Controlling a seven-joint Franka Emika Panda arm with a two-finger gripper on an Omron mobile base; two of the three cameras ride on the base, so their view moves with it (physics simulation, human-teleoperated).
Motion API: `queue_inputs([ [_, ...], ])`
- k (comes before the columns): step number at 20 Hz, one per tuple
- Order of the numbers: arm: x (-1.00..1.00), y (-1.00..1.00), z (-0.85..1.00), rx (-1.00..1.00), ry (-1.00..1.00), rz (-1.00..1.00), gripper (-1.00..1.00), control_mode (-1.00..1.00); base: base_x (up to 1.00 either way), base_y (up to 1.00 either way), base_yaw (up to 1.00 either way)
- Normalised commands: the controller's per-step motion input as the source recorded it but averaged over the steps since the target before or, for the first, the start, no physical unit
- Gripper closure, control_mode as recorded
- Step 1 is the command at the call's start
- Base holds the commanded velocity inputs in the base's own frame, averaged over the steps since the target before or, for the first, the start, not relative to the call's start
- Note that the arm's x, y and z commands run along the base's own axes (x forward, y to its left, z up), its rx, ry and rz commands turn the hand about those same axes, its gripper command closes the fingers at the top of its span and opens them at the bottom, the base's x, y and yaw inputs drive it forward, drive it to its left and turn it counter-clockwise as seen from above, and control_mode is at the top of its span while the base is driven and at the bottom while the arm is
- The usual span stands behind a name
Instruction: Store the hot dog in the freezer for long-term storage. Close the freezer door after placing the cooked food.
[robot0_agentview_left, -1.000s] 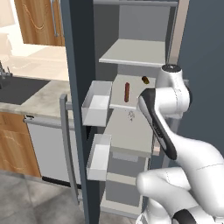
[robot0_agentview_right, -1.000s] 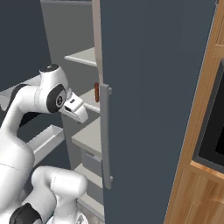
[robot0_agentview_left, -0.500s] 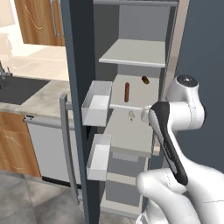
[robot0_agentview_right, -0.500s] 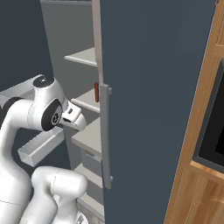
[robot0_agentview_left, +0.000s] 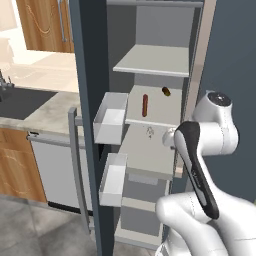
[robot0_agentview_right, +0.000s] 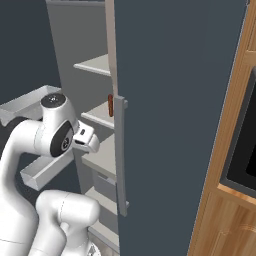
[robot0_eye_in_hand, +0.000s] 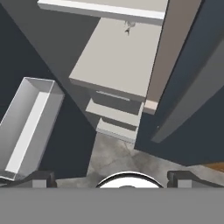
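Hot dog (robot0_agentview_left: 145, 105) lies on the freezer (robot0_agentview_left: 150, 75) middle shelf, near its front edge; end effector (robot0_eye_in_hand: 111, 178) spread wide, empty. Freezer door (robot0_agentview_left: 87, 125) stiff, heavy: push near the handle.

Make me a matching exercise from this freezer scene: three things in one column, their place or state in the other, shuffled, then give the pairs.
Things:
1. thin reddish-brown hot dog
2. dark blue-grey freezer door
3. robot's hand

States:
A. swung open
B. open, holding nothing
C. lying on a pale grey freezer shelf

Pairs: 1-C, 2-A, 3-B
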Motion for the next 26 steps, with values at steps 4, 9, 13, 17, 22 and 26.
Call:
queue_inputs([
  [4,0.00,0.00,-0.15,-0.04,0.07,0.00,-1.00,-1.00,0.00,0.00,0.00],
  [9,-0.06,0.00,-0.05,-0.08,0.18,-0.10,-1.00,-1.00,0.00,0.00,0.00],
  [13,-0.02,0.00,-0.10,-0.03,0.16,-0.08,-1.00,-1.00,0.00,0.00,0.00],
  [17,0.00,0.00,-0.23,0.00,0.09,-0.01,-1.00,-1.00,0.00,0.00,0.00],
  [22,0.00,0.00,0.00,0.00,0.00,0.00,-1.00,-1.00,0.00,0.00,0.00],
  [26,0.00,0.00,0.00,0.00,0.00,0.00,-1.00,-1.00,0.00,0.00,0.00],
])
